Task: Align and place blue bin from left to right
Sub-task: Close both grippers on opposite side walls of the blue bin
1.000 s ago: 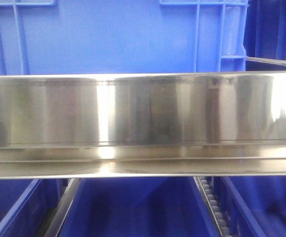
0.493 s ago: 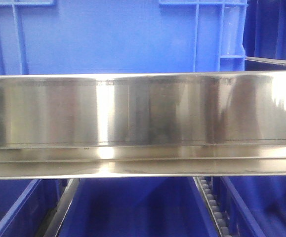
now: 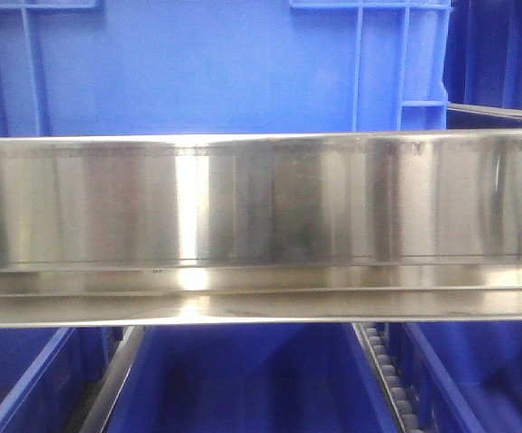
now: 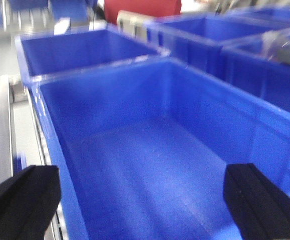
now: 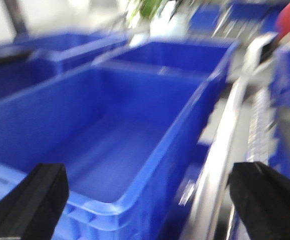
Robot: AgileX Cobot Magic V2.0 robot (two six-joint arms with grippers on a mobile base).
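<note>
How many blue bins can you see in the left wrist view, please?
4: the nearest blue bin under the left gripper, one behind it, two on the right; blurred blue shapes beyond may be more.

Blue bin point(image 4: 150, 165) beneath your left end effector point(image 4: 143, 202): smooth, faintly glossy plastic. Rail point(image 3: 261, 207): brushed, brightly reflective metal.

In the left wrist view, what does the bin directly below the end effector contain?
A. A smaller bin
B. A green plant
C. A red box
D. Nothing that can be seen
D: the bin below the open left end effector shows only its own bare blue floor and walls.
</note>
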